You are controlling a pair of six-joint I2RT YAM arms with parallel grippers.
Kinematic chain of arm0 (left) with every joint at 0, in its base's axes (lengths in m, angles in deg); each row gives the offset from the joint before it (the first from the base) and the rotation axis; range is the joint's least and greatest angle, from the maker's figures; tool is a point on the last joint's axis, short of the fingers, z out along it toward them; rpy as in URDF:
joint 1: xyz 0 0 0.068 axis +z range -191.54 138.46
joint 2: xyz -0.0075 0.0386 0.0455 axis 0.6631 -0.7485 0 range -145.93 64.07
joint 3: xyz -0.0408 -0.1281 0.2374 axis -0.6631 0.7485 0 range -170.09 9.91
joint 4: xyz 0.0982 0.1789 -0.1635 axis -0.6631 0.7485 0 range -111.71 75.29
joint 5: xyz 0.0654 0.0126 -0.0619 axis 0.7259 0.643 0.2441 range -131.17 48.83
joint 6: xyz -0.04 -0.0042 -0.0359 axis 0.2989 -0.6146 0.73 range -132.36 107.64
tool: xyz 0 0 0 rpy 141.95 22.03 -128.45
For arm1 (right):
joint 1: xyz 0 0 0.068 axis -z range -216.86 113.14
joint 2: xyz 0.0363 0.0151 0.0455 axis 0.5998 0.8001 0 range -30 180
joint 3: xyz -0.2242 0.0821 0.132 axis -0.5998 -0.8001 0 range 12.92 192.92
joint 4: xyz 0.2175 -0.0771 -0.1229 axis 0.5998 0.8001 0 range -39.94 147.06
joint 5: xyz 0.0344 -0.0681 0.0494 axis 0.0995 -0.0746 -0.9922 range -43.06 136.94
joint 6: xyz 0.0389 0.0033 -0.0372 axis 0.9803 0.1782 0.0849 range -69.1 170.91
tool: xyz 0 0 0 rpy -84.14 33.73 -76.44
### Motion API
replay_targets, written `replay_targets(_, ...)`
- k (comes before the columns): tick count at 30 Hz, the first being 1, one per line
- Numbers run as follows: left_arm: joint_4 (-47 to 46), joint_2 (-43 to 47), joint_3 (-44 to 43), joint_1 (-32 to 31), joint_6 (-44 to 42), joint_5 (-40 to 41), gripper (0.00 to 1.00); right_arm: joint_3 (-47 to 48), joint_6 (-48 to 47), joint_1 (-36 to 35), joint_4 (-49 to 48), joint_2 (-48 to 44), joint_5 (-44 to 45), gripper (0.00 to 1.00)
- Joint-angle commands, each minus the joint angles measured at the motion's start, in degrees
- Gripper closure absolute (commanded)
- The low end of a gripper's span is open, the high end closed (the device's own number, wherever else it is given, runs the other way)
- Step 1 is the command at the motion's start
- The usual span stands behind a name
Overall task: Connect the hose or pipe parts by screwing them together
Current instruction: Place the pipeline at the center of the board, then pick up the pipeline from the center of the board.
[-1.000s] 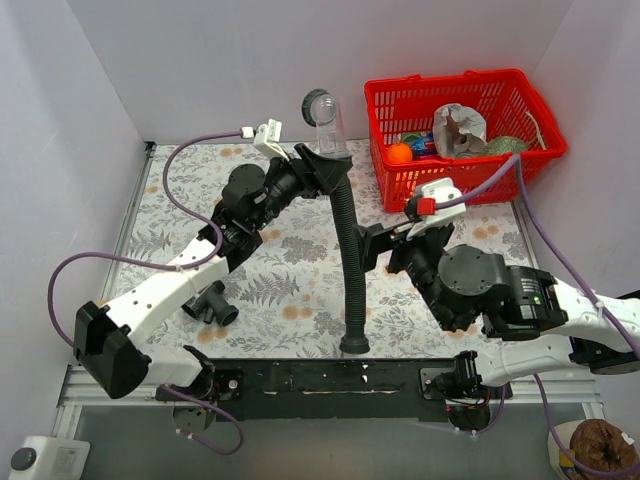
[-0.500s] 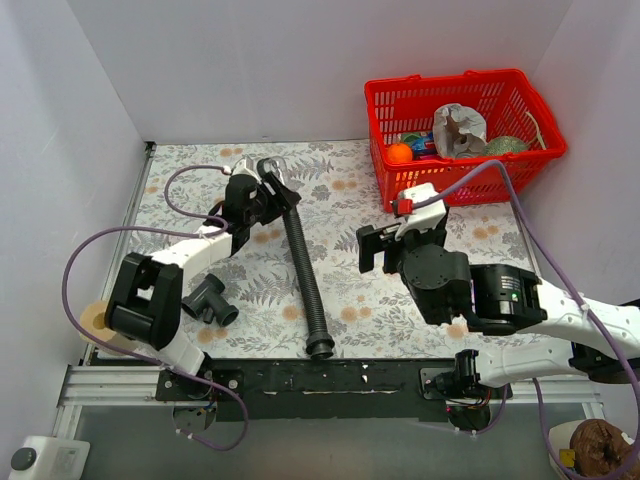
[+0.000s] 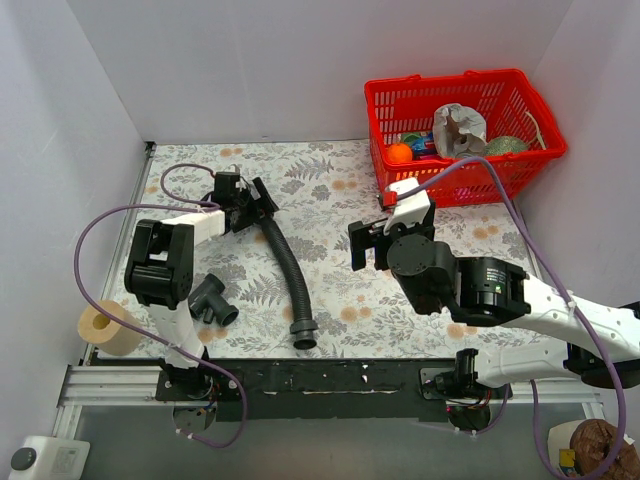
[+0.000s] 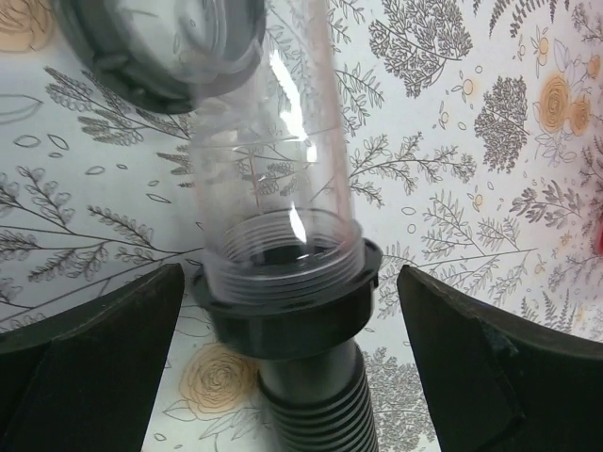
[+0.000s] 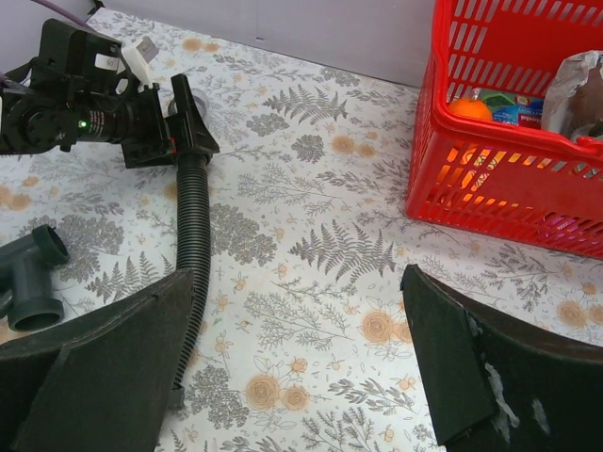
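- Left tool (image 3: 260, 203) — jaws wide apart, gripping nothing, straddling the collar (image 4: 283, 320) of the hose (image 3: 287, 270) near the far-left corner of the surface (image 3: 330, 190).
- The hose curves from there toward the near edge; 1 clear tube (image 4: 268, 179) sits in its collar.
- T-fitting (image 3: 210, 300) lies near the left edge.
- Right tool (image 3: 366, 246) — wide open, empty.

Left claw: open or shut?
Open: left claw stands wide, with clear gaps either side of the black ribbed flexible hose collar.
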Motion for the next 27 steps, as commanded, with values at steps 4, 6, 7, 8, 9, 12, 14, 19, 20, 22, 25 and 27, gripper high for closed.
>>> replay_targets(4,3.75,4.82,-2.51,2.04,-4.35,-2.66,0.02,3.38,1.65,0.53,-0.41,-0.58,-1.58,0.02)
replay_targets(6,7.61,5.35,-6.11,2.57,-7.24,-3.98,0.02,3.56,1.91,0.79,0.30,-0.49,-2.02,0.02)
replay_targets(7,11.72,6.14,-7.34,2.83,-8.73,-4.51,0.02,3.65,2.17,0.79,0.47,-0.58,-2.19,0.02)
replay_targets(8,13.68,6.67,-8.22,3.01,-10.14,-4.86,0.02,3.47,2.26,0.88,0.47,-0.76,-2.54,0.02)
replay_targets(9,15.61,7.28,-10.32,3.36,-13.72,-5.39,0.02,3.38,2.26,1.06,0.30,-1.11,-2.89,0.02)
replay_targets(12,22.21,11.14,-14.28,3.89,-23.29,-8.28,0.02,3.03,2.52,1.14,0.21,-1.81,-3.86,0.02)
replay_targets(14,24.85,15.61,-15.61,3.98,-29.80,-13.89,0.02,2.42,2.79,1.15,0.12,-2.34,-4.65,0.02)
replay_targets(19,40.00,25.37,-17.38,3.89,-71.60,-37.51,0.02,-0.74,2.44,1.41,-1.46,-5.06,-6.76,0.02)
replay_targets(20,43.02,27.39,-16.33,3.89,-79.59,-44.00,0.02,-1.36,2.26,1.41,-1.63,-5.41,-7.02,0.02)
replay_targets(22,53.88,34.16,-12.56,3.45,-100.14,-48.53,0.02,-3.02,2.26,1.50,-2.07,-6.82,-7.90,0.02)
replay_targets(25,59.75,42.23,-0.27,1.87,-134.55,-48.28,0.02,-5.13,2.26,1.58,-2.69,-8.93,-9.30,0.02)
replay_targets(27,60.01,44.28,7.66,0.99,-150.03,-47.67,0.02,-5.75,2.26,1.58,-3.04,-10.42,-9.92,0.02)
